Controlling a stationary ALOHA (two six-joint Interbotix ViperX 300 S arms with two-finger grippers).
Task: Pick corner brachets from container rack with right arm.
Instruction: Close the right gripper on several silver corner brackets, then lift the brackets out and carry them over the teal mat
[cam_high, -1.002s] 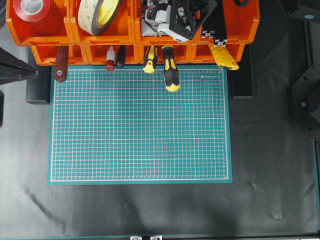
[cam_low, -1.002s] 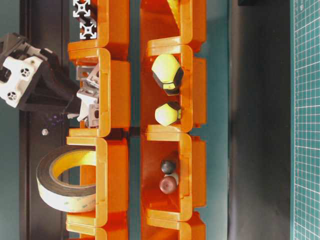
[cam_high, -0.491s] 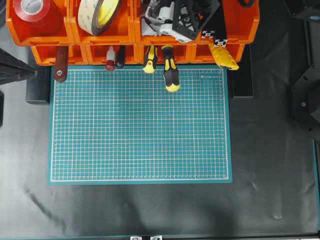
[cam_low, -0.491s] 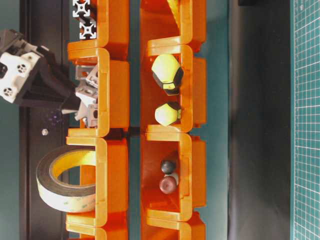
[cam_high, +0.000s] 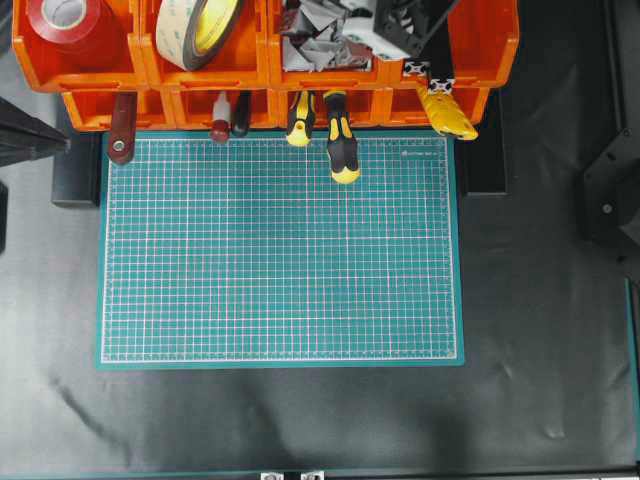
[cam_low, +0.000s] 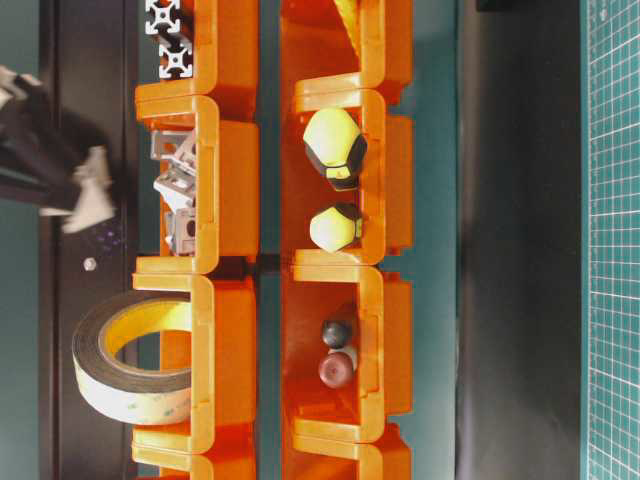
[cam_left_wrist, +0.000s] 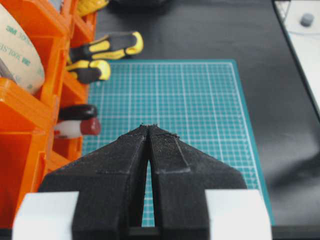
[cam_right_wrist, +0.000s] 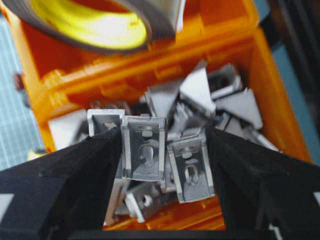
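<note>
Right tool clamps two corner brachets side by side above the heap in the container rack bin — blurred, seemingly clear of it, table-level. Left tool closed, empty, over green mat.

Even, bright light falls from above, with only soft shadows beside the bright orange plastic bin rack. In the table-level view the black and white right hand smears with motion blur. Up close, the right wrist view loses the black fingers to soft focus, while the silver-grey metal corner brackets stay sharp.
</note>
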